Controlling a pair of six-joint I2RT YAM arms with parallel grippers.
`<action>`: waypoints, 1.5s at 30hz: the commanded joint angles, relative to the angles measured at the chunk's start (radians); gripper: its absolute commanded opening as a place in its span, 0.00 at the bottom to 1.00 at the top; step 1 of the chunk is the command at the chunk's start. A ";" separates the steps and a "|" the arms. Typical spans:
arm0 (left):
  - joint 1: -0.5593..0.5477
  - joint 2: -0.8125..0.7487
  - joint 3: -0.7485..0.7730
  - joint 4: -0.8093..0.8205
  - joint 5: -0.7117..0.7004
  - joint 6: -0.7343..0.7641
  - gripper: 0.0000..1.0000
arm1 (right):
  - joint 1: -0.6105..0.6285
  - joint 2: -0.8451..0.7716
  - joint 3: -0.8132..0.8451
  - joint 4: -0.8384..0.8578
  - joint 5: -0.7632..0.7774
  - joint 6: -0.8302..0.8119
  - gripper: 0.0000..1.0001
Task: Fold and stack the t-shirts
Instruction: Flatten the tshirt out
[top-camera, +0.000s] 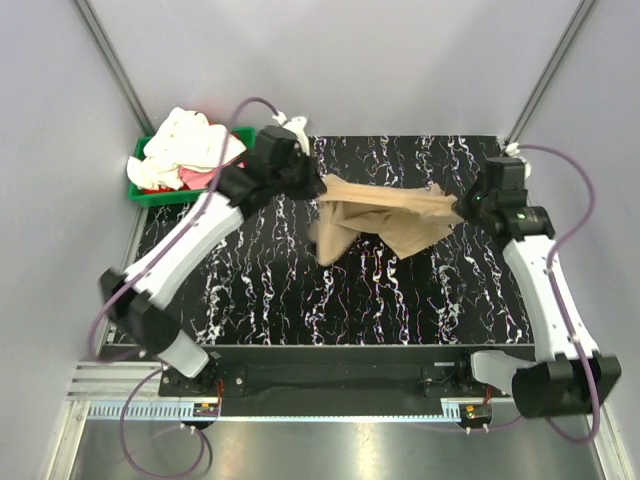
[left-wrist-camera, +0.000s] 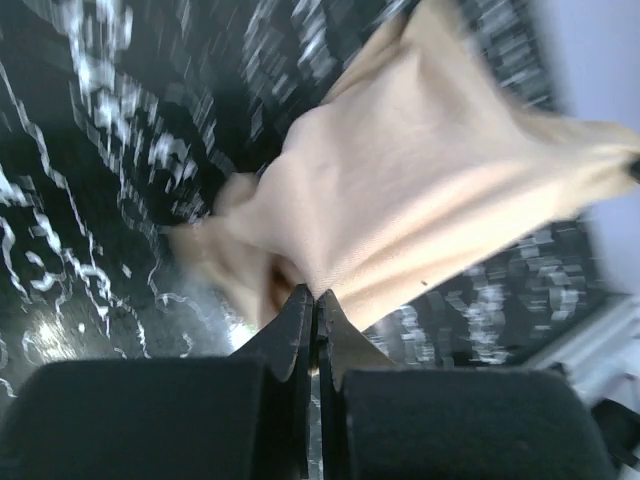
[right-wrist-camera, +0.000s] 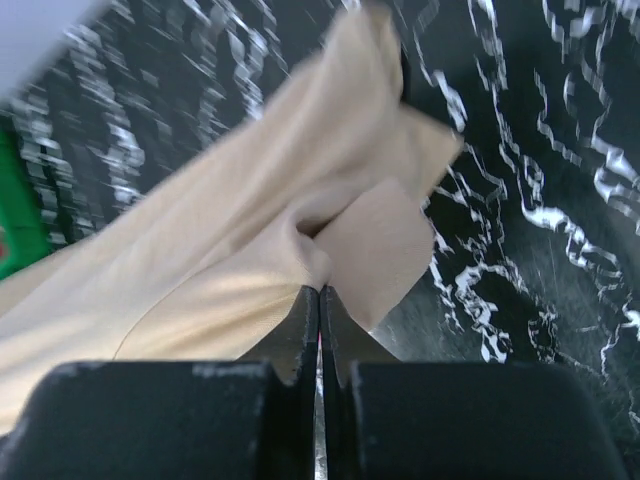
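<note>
A tan t-shirt (top-camera: 385, 215) hangs stretched between my two grippers above the black marbled table (top-camera: 300, 300), its middle sagging in folds. My left gripper (top-camera: 318, 186) is shut on the shirt's left end; in the left wrist view the tan t-shirt (left-wrist-camera: 420, 190) runs out from the pinched left gripper (left-wrist-camera: 315, 296). My right gripper (top-camera: 462, 208) is shut on the right end; in the right wrist view the tan t-shirt (right-wrist-camera: 230, 240) bunches at the closed right gripper (right-wrist-camera: 319, 291). A cream-white t-shirt (top-camera: 185, 140) and a pink-red t-shirt (top-camera: 195, 178) lie heaped in the green bin (top-camera: 160, 195).
The green bin stands at the table's back left corner, close behind my left arm. Grey walls (top-camera: 400, 60) enclose the back and sides. A metal rail (top-camera: 330, 400) runs along the near edge between the arm bases.
</note>
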 joint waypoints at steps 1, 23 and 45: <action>-0.023 -0.148 0.088 -0.204 -0.119 0.062 0.00 | -0.005 -0.059 0.116 -0.216 0.144 -0.075 0.00; 0.057 0.217 0.972 -0.333 -0.622 0.381 0.00 | -0.004 0.496 1.196 -0.206 0.059 -0.162 0.00; -0.054 -0.154 -0.197 -0.204 -0.071 0.146 0.00 | 0.002 0.106 0.325 -0.274 -0.003 -0.104 0.00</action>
